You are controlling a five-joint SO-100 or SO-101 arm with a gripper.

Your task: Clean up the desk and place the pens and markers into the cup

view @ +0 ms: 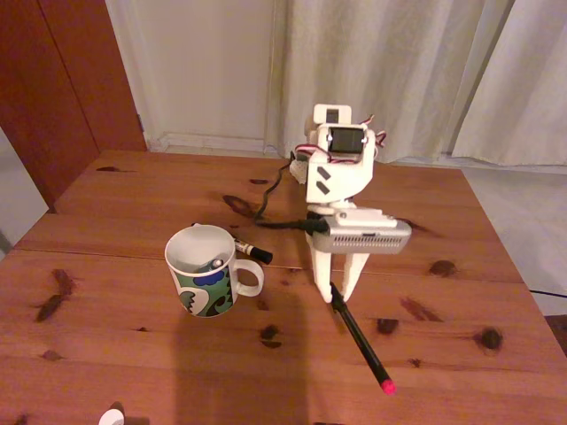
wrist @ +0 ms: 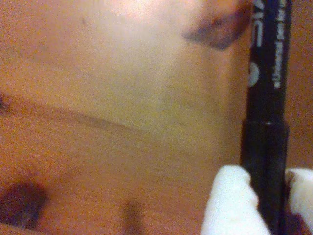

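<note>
Standing toward the left half of the wooden plank counter (view: 133, 204): a white ceramic mug (view: 205, 270), swirl-patterned in green and blue, handle pointing right, something small lying inside. Resting just behind the mug's rim, near the seam: a short black-capped marker (view: 252, 251). Held above the counter right of centre, slanting toward the near edge: a long slim black pen (view: 359, 335), pink-red tip nearest. Closing narrowly on the pen's far end: the white plastic hand (view: 337, 298), both fingers pressing the barrel in the wrist view (wrist: 266, 171). Scattering across the reddish planks: dark knots. Hanging beyond the far edge: pale curtains (view: 416, 71).
</note>
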